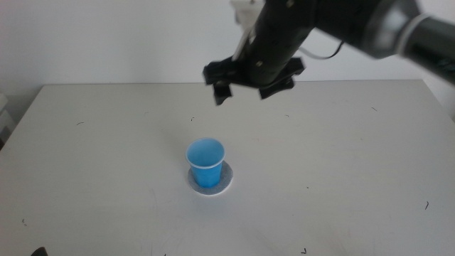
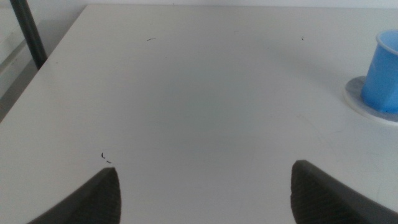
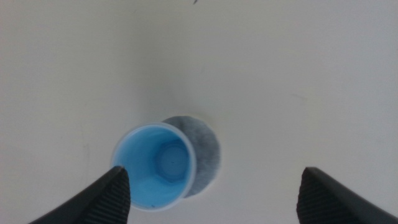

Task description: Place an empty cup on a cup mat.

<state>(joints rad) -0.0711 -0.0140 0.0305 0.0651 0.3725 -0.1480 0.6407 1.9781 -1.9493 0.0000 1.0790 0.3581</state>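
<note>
— Jaws first: how do they stand?
— Both pairs spread wide, grasping nothing. Right gripper hangs high above the tabletop, over its far middle, its arm coming in from the right. Left gripper waits low at the near left, out of the middle view.
— Cup?
— Blue cup stands upright on the cup mat, mid-tabletop, nearer the front edge. Nothing inside it, as seen from the right wrist view.
— Centred?
— No. Right wrist view has the cup toward one side of the mat, a grey crescent bared on the other. Well apart from both grippers.
</note>
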